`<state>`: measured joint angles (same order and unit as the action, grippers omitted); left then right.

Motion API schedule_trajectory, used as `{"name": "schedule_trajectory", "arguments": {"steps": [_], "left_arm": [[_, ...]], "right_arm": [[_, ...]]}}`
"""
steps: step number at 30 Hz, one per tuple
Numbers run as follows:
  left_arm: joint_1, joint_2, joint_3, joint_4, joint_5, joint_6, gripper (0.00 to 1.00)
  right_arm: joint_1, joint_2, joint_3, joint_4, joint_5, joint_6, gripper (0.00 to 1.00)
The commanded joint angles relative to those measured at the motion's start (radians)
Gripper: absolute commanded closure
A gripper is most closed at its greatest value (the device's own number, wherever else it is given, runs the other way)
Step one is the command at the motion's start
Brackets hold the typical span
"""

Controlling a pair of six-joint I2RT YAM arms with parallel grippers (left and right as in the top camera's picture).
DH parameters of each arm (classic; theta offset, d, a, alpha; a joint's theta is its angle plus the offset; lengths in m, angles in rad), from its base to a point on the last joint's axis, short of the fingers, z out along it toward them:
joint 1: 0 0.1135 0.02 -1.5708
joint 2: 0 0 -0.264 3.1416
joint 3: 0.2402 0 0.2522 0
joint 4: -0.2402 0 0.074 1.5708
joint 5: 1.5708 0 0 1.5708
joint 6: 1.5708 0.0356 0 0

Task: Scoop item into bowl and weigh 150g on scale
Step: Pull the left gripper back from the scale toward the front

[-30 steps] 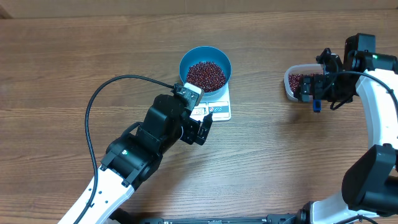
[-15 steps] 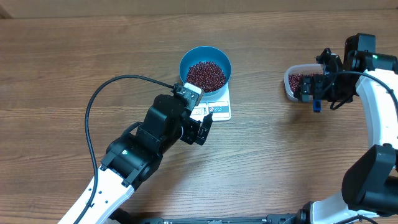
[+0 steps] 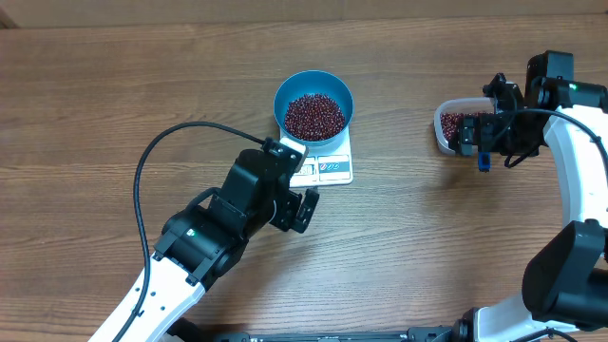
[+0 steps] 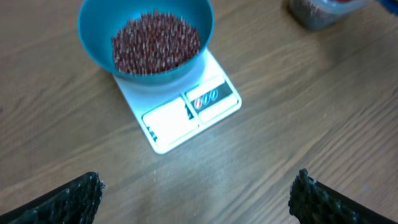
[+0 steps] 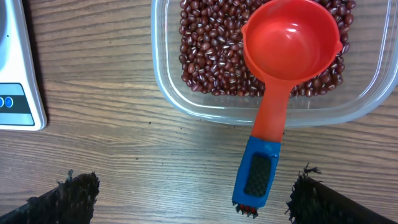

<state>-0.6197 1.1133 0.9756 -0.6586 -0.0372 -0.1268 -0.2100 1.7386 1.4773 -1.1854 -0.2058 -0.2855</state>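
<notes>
Item: table [image 3: 95,114]. Top in wood grain, mid-brown with darker streaks, the grain running left to right across the overhead view. Matt finish. It fills nearly the whole of every view.
Far edge: runs along the top of the overhead view, slightly slanted.
Beyond the edge: a narrow pale tan strip [image 3: 304,6], plain; too little shows to tell wall from floor.
Light: soft and even, from above. Shadows on the wood are short and faint, with blurred edges.
</notes>
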Motion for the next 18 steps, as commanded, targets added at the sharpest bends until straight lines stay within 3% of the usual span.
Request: {"name": "schedule_trajectory", "arguments": {"steps": [1, 5, 11, 18], "left_arm": [[0.004, 0.020, -0.005, -0.003, 0.013, 0.013, 0.01], [0.004, 0.069, -0.005, 0.005, 0.038, -0.066, 0.01], [0.004, 0.179, -0.005, 0.024, 0.011, -0.285, 0.00], [-0.014, 0.298, -0.006, 0.062, -0.054, -0.427, 0.01]], "right_arm": [[-0.006, -0.018, 0.016, 0.005, -0.009, -0.004, 0.00], [-0.006, -0.018, 0.016, 0.005, -0.009, -0.004, 0.00], [-0.006, -0.018, 0.016, 0.005, -0.009, -0.004, 0.00], [-0.006, -0.018, 0.016, 0.005, -0.009, -0.004, 0.00]]}}
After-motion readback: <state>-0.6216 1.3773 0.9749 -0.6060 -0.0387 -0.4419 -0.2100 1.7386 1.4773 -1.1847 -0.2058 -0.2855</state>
